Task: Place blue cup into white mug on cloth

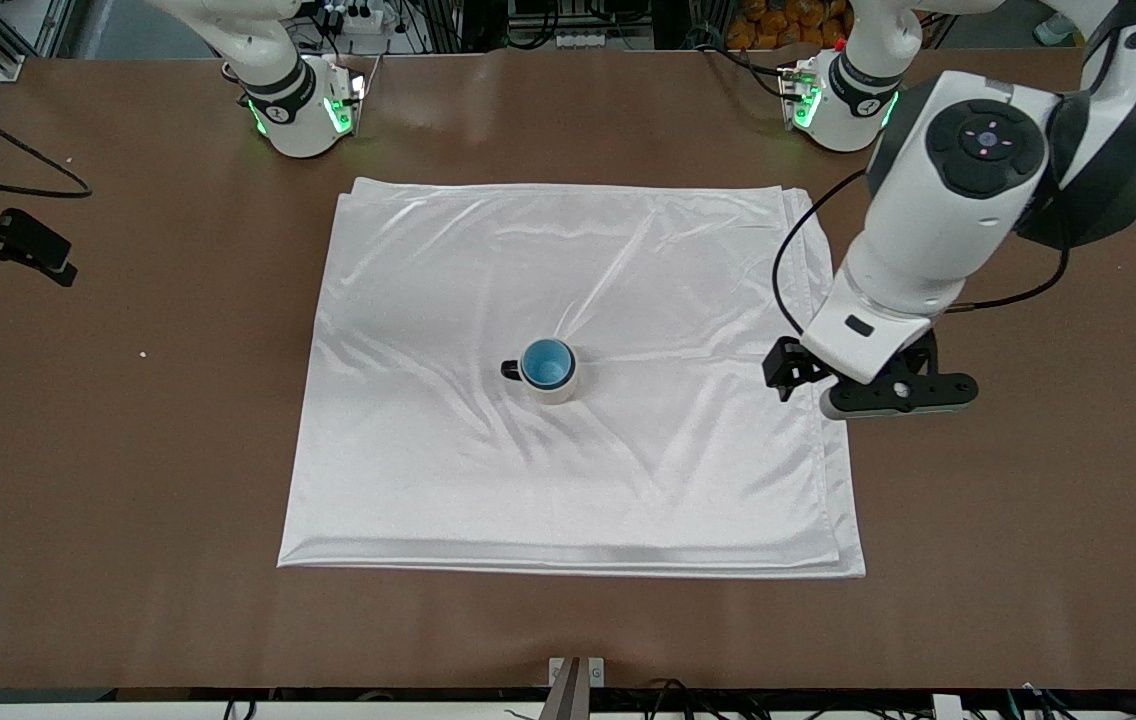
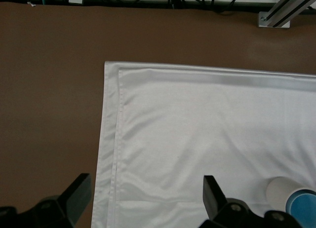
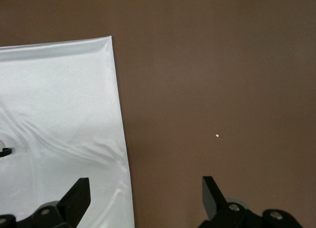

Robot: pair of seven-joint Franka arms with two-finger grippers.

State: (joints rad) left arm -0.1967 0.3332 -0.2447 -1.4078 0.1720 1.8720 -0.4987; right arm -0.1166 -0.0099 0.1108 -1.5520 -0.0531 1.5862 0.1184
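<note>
The blue cup [image 1: 546,362] sits inside the white mug [image 1: 558,385], which stands upright near the middle of the cloth [image 1: 578,470]; the mug's black handle points toward the right arm's end. My left gripper [image 1: 828,380] is open and empty, over the cloth's edge at the left arm's end. In the left wrist view its gripper [image 2: 147,198] straddles that edge, with the mug [image 2: 279,188] and cup [image 2: 303,208] off to one side. My right gripper [image 3: 145,198] is open and empty over the cloth's edge [image 3: 121,139] at the right arm's end.
The brown table [image 1: 1028,500] surrounds the cloth. A small white speck [image 1: 141,353] lies on the table toward the right arm's end. Cables and frame parts run along the table's edges.
</note>
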